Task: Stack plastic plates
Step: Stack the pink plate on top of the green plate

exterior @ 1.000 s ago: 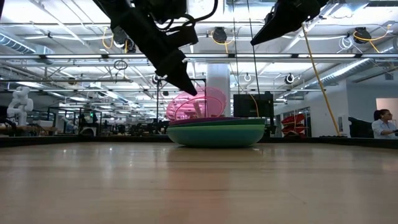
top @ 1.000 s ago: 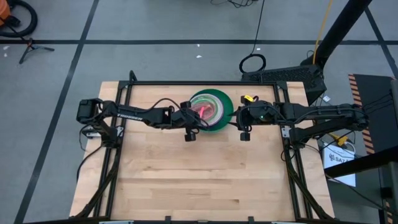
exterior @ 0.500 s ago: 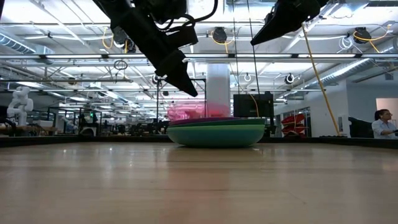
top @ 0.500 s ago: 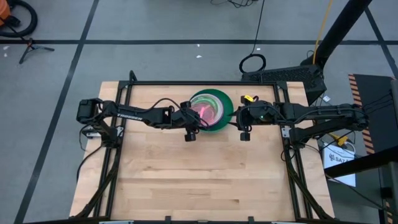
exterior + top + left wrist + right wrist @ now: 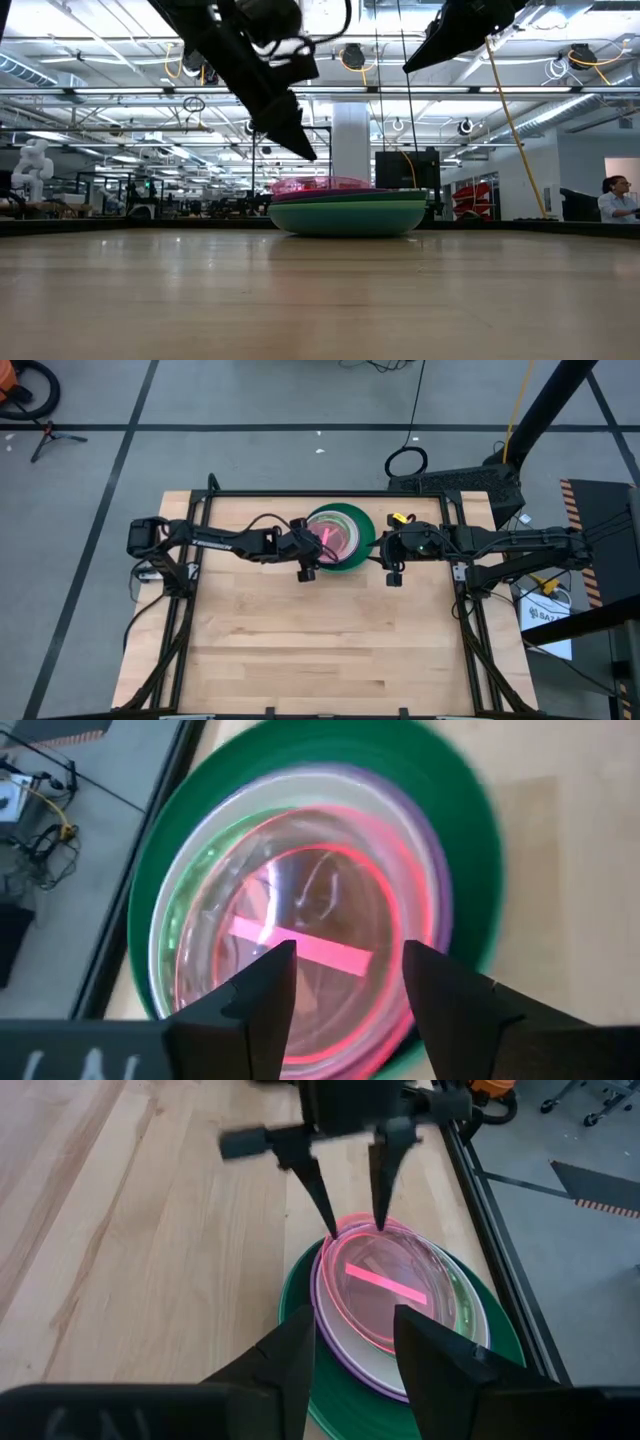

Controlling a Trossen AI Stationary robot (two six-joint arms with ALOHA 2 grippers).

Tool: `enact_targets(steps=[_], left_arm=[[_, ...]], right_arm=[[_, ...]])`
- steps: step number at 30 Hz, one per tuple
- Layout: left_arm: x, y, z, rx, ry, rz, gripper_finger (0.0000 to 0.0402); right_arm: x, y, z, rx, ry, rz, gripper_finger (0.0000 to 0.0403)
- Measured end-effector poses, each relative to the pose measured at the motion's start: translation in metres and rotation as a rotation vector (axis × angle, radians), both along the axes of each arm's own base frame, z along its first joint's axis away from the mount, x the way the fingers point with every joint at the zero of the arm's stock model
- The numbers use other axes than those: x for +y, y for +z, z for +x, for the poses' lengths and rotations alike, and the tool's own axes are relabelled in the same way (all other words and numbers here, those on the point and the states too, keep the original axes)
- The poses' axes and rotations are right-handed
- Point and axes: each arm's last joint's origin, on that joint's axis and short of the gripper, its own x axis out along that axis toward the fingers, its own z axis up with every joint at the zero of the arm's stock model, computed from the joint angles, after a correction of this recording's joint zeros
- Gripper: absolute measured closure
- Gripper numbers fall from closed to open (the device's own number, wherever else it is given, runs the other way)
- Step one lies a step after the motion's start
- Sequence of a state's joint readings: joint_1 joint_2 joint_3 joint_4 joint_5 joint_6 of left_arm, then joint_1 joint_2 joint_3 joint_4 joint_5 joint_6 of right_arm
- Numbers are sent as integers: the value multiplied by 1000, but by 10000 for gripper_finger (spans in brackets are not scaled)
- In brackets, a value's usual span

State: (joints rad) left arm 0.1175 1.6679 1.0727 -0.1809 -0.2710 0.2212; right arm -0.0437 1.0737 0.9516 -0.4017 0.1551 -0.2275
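The plastic plates (image 5: 340, 538) sit as one stack near the far edge of the wooden surface (image 5: 320, 650), roughly midway between the two arms. The dark green plate (image 5: 480, 850) is the widest and lowest in the high view, its rim showing all round except on the left; inside it lie a purple rim (image 5: 335, 1345), a white one and a lime one, and the translucent pink plate (image 5: 385, 1285) lies flat on top, shifted toward the left arm's side of the stack. In the low view a mint or teal plate (image 5: 350, 215) forms the visible base on the surface. The left gripper (image 5: 312, 550) hangs just over the pink plate's near-left rim, its fingers (image 5: 255, 995) spread apart and holding nothing, their tips above the plate and not touching it. The right gripper (image 5: 392, 556) hovers just beside the stack's right edge, fingers (image 5: 440, 1355) likewise apart and empty. The whole near half of the surface lies open in front of the stack, and narrow strips of bare wood remain between the stack and the black frame rail (image 5: 320, 493) along the far edge.
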Motion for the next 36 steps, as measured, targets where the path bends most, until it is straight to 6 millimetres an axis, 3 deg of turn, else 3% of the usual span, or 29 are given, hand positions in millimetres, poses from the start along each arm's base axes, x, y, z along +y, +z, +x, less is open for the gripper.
enact_targets(steps=[6, 20, 36], left_arm=[[7, -19, 1, 91, -69, -46, 211], [16, -17, 0, 97, 47, 68, 211], [-25, 31, -16, -22, -57, 75, 211]], right_arm=[[0, 0, 0, -4, -7, 12, 273], [0, 1, 0, -11, -8, 14, 273], [0, -3, 4, 7, 10, -10, 273]])
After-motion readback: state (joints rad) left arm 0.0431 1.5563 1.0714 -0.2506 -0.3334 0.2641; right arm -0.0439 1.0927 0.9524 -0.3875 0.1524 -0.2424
